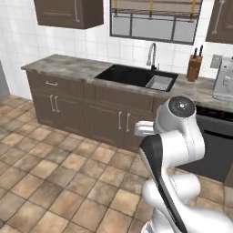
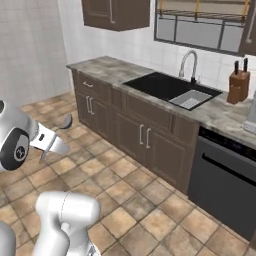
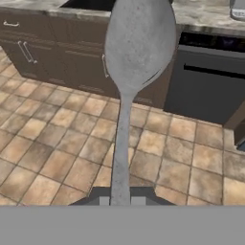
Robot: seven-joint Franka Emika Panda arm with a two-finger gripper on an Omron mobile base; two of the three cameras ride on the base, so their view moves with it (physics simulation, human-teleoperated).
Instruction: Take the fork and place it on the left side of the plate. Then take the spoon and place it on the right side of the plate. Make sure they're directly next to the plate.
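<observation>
Spoon (image 3: 136,62), all grey with round bowl and thin straight handle, pinched in claw (image 3: 120,200).

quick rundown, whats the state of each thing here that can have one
spoon: held by its handle, bowl pointing away from the hand, off any surface
hand: shut on the spoon
cabinet doors: closed
drawer: closed
faucet: no water seen running
dishwasher: door closed

Arm raised over floor, fingers (image 3: 121,201) clamped shut.
</observation>
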